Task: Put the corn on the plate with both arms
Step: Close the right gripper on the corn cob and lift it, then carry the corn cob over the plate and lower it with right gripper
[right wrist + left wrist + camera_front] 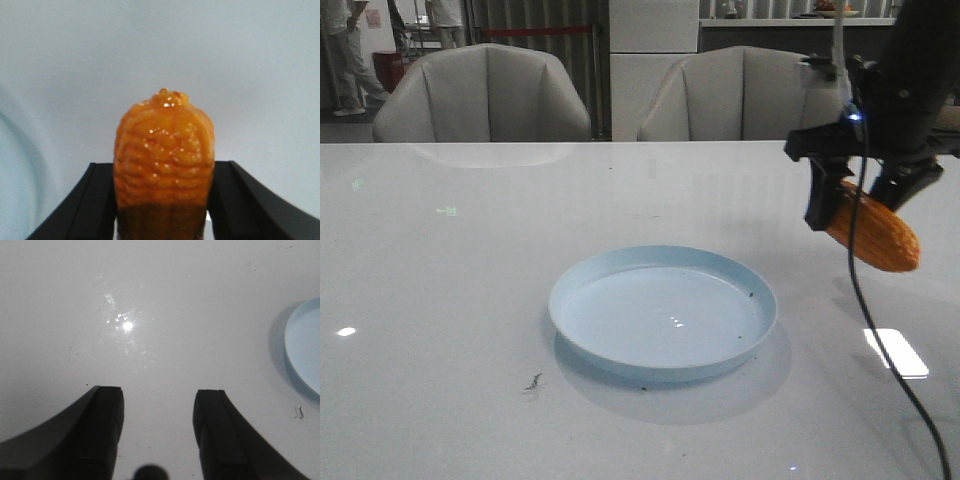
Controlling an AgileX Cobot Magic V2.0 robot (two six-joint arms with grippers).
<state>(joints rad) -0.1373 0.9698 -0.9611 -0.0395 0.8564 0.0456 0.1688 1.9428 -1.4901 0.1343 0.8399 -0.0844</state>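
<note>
My right gripper (855, 205) is shut on the orange corn (873, 234) and holds it tilted in the air, above the table and to the right of the pale blue plate (620, 262). In the right wrist view the corn (164, 150) sticks out between the two black fingers (97, 200), its bumpy tip pointing away. The plate lies empty near the table's middle. My left gripper (158, 412) is open and empty over bare table, with the plate's rim (289, 347) off to one side. The left arm does not show in the front view.
The white table (440, 300) is glossy with light glare spots. Two grey chairs (485, 95) stand behind its far edge. A black cable (880, 330) hangs from the right arm down toward the table's front right. A small dark speck (533, 382) lies left of the plate.
</note>
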